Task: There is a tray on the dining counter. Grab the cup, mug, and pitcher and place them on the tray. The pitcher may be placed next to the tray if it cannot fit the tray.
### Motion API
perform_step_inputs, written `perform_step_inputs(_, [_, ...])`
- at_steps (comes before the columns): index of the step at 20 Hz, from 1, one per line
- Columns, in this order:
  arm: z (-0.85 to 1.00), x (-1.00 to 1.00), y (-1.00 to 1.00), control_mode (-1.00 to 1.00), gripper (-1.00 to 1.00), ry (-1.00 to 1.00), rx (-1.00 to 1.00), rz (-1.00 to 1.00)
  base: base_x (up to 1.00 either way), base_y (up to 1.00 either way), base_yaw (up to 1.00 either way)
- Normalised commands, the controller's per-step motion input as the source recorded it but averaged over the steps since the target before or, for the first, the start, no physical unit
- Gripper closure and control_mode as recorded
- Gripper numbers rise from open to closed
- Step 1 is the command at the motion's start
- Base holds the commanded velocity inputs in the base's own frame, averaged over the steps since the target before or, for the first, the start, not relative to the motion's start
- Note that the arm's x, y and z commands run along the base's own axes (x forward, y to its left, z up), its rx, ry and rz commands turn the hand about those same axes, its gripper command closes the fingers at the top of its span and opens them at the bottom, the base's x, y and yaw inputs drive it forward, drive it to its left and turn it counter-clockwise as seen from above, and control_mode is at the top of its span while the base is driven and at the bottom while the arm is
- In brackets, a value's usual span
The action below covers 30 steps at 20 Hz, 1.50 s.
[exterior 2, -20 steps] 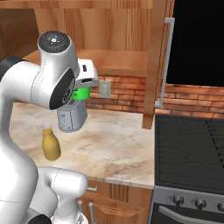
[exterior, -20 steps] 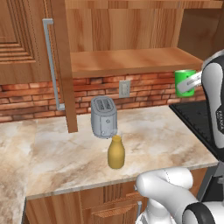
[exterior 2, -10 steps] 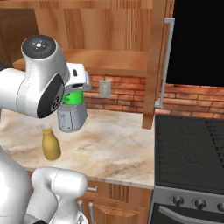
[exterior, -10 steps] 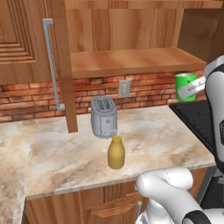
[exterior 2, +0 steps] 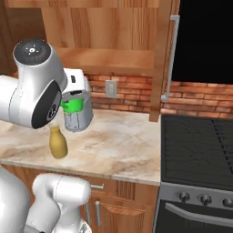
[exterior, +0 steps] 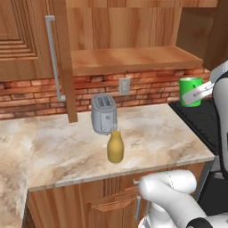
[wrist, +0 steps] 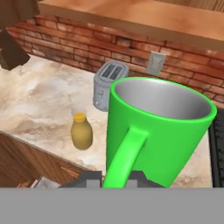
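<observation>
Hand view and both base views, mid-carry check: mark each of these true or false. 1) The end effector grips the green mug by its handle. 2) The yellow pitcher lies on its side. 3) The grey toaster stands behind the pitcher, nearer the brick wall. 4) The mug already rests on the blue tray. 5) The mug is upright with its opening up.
1) True: the end effector is shut on the loop handle of the bright-green mug.
2) False: the mustard-yellow bottle-shaped pitcher stands upright on the marbled kitchen counter.
3) True: the grey toaster sits between the pitcher and the brick wall.
4) False: the mug is held in the air beside the counter.
5) True: its grey inside faces up.
</observation>
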Motion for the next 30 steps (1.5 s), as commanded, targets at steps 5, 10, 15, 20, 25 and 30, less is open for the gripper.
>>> perform_step_inputs(5, [0.0, 0.0, 0.0, 1.0, 1.0, 0.0, 0.0, 0.0, -0.93, -0.05, 0.0])
perform_step_inputs(10, [0.0, 0.0, 0.0, 1.0, 1.0, 0.0, 0.0, 0.0, -1.0, -0.18, -0.02])
perform_step_inputs(15, [0.0, 0.0, 0.0, 1.0, 1.0, 0.0, 0.0, 0.0, -0.99, -0.22, -0.19])
perform_step_inputs(20, [0.0, 0.0, 0.0, 1.0, 1.0, 0.0, 0.0, 0.0, -0.81, -0.09, -0.47])
perform_step_inputs(25, [0.0, 0.0, 0.0, 1.0, 1.0, 0.0, 0.0, 0.0, -0.77, -0.22, -0.7])
perform_step_inputs(30, [0.0, 0.0, 0.0, 1.0, 1.0, 0.0, 0.0, 0.0, -0.67, -0.24, -0.83])
